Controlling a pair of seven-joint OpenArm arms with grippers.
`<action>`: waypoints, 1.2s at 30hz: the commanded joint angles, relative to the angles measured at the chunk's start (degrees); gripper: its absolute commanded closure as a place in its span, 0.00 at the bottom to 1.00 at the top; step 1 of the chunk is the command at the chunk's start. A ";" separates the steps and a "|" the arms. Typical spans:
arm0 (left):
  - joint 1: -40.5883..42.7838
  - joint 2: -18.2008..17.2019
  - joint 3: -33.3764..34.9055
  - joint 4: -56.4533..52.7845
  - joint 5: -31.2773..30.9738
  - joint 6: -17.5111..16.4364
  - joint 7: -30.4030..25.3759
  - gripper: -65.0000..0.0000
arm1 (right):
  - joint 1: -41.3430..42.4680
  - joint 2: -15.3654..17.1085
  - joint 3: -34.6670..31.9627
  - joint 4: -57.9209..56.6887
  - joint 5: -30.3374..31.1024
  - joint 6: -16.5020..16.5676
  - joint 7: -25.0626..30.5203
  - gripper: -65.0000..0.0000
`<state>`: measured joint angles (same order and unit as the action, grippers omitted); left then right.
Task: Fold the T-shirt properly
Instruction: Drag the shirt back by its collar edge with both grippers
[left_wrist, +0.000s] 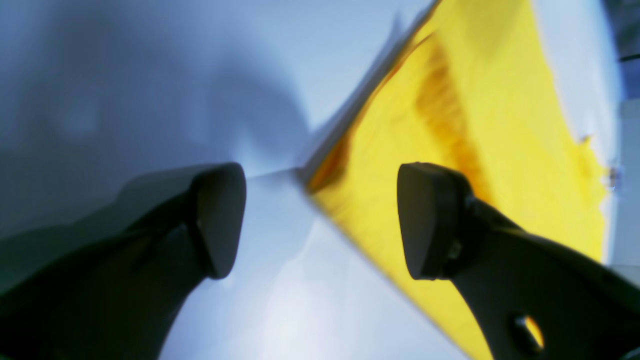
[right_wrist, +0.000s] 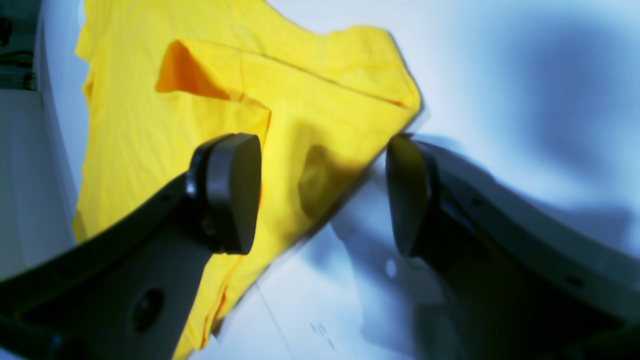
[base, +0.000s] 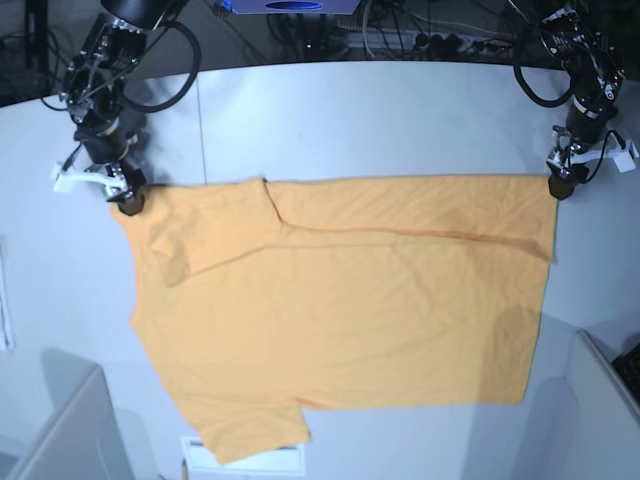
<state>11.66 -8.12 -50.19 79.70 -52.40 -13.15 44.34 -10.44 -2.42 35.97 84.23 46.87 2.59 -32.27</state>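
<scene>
From above, the T-shirt (base: 340, 320) is lying spread across the white table (base: 400, 110), its far strip folded over toward the middle so a long crease is running across it, and one sleeve is sticking out at the near edge. The base view is showing both arms at the far corners of the cloth: the right gripper (base: 127, 197) is sitting at the corner on that view's left, the left gripper (base: 560, 186) at the corner on its right, though from up here the fingers are too small for reading. The wrist cameras are filling that in. The right wrist view is showing the right gripper (right_wrist: 325, 192) with its fingers standing wide apart, straddling the folded corner of the T-shirt (right_wrist: 165, 150) where a sleeve is tucked over, nothing clamped. The left wrist view is showing the left gripper (left_wrist: 320, 220) likewise spread, one finger over bare table (left_wrist: 150, 75), the other over the T-shirt (left_wrist: 500, 100), with the cloth's corner lying between them. That view is blurred, so whether the fingertips are touching fabric is hard to make out. The near sleeve ends just above the bottom edge in the base view.
</scene>
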 joint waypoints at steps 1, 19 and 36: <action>-0.28 -0.54 -0.14 -0.27 0.31 0.36 0.72 0.30 | 0.11 0.09 -0.05 -1.10 -1.73 -1.84 -2.41 0.42; -6.17 -0.80 3.56 -11.44 0.31 0.44 0.81 0.39 | 2.39 1.84 -3.04 -7.17 -1.82 -1.84 -2.06 0.42; -6.78 -2.39 7.16 -9.42 0.31 0.44 2.04 1.00 | 3.36 2.55 -2.95 -5.85 -1.82 -1.84 -2.41 1.00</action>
<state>4.80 -10.31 -43.29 69.93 -52.99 -13.34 44.62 -6.59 0.12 33.12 78.28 46.50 2.22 -32.88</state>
